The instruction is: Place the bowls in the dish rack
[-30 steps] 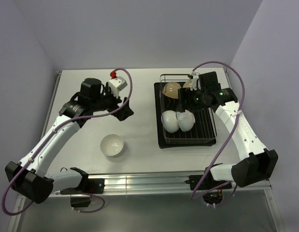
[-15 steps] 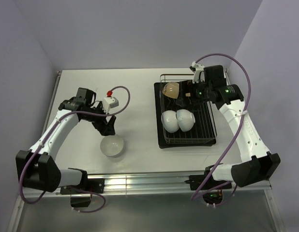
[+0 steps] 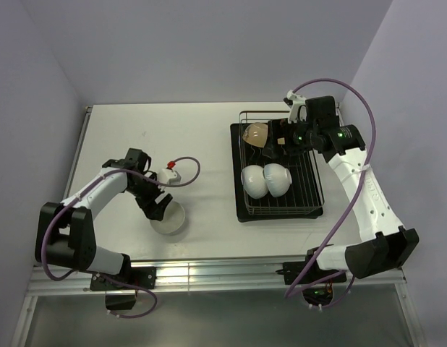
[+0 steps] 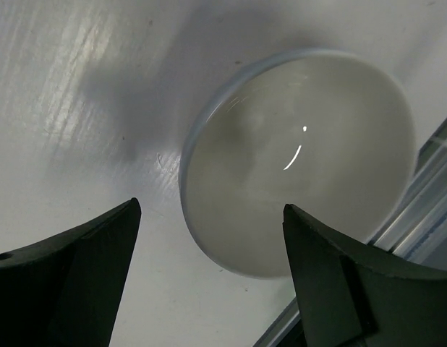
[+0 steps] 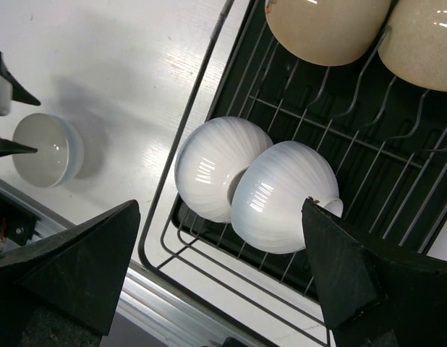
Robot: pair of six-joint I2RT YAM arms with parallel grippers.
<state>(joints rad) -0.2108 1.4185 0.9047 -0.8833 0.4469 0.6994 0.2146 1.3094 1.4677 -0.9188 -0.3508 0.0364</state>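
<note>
One white bowl (image 3: 169,218) stands upright on the table at the front left; it also shows in the left wrist view (image 4: 296,159) and the right wrist view (image 5: 46,148). My left gripper (image 3: 157,206) is open and hovers just above the bowl's near rim, its gap (image 4: 210,206) empty. The dish rack (image 3: 310,173) holds two white bowls (image 5: 220,177) (image 5: 285,195) on their sides and two tan bowls (image 5: 328,25) (image 5: 422,40) at the back. My right gripper (image 3: 278,142) is open and empty, high above the rack (image 5: 202,101).
The table's front aluminium rail (image 3: 231,271) runs just in front of the loose bowl and shows in the left wrist view (image 4: 433,188). Purple cables loop from both arms. Walls close the table at the back and sides.
My left arm has swung toward the table's front and lowered its open gripper onto the loose bowl's edge. My right gripper rose a little over the rack.
</note>
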